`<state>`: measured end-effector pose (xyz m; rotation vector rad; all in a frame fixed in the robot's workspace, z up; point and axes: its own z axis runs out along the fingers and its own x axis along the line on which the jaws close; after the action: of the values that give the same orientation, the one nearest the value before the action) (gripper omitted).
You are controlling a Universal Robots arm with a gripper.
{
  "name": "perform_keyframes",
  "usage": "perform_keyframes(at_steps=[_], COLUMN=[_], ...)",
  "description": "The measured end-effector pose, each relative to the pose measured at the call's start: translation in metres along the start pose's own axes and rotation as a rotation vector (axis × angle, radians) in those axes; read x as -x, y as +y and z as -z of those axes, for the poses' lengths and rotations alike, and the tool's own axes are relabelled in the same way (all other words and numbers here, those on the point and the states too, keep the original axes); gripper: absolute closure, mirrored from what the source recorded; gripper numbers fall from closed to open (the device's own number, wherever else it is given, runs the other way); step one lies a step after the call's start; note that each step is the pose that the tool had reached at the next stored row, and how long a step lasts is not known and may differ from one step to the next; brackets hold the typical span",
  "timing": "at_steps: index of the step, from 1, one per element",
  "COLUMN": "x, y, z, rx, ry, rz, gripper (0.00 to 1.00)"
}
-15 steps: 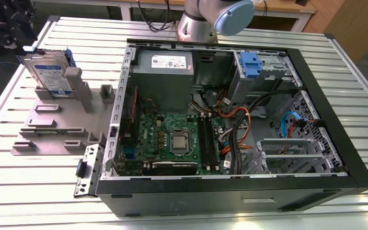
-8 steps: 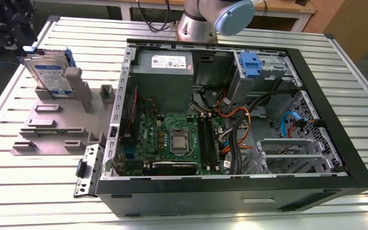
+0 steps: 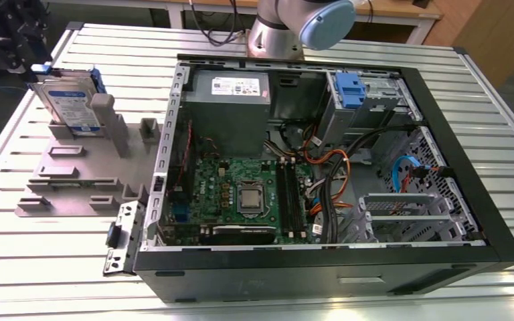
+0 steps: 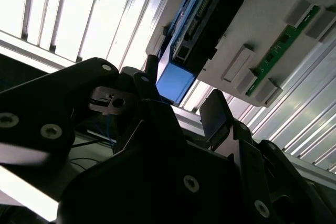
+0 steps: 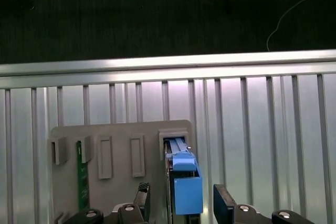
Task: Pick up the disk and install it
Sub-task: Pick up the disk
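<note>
Space shows on either side of the disk (image 5: 181, 163) between the 2 fingers (image 5: 223, 200) of the claw (image 5: 181, 190), so the claw is part open and has hold of nothing. In the first wrist view its fingers straddle the blue carrier (image 5: 188, 192) without touching it.

The disk stands on edge in a slot of the grey fixture (image 5: 121, 135), directly beneath the claw. Its thin edge points up at the claw, and each flat face is turned toward 1 finger. In the exterior view the labelled face of the disk (image 3: 65, 103) looks toward the camera; the open computer case (image 3: 471, 221) lies well off to the side of the claw (image 3: 34, 63). In the second wrist view the connector end (image 4: 205, 19) runs on from the carrier (image 4: 176, 83), just beyond a fingertip (image 4: 215, 111). The long axis rises toward the claw.

A grey post of the fixture (image 3: 61, 177) hides the disk's lower edge in the exterior view, and the claw's body is cut off at that picture's edge. The finger bases are cropped in the first wrist view. A green memory stick (image 5: 80, 182) stands in another slot, beside the claw. The slatted table (image 5: 252, 119) spreads below.
</note>
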<state>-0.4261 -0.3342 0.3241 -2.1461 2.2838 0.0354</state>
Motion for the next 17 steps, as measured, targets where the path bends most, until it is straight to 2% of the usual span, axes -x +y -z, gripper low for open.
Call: perform_keyframes(at_steps=[5, 10, 17], x=[0.0000, 0.0002, 0.0002], y=[0.0005, 0.0010, 0.0013], z=[-0.0073, -0.0130, -0.0175], rx=[0.0002, 0.0010, 0.0006], ry=[0.0001, 0.0006, -0.0001], rz=[0.012, 0.052, 0.071], gripper=[0.41, 0.41, 0.41])
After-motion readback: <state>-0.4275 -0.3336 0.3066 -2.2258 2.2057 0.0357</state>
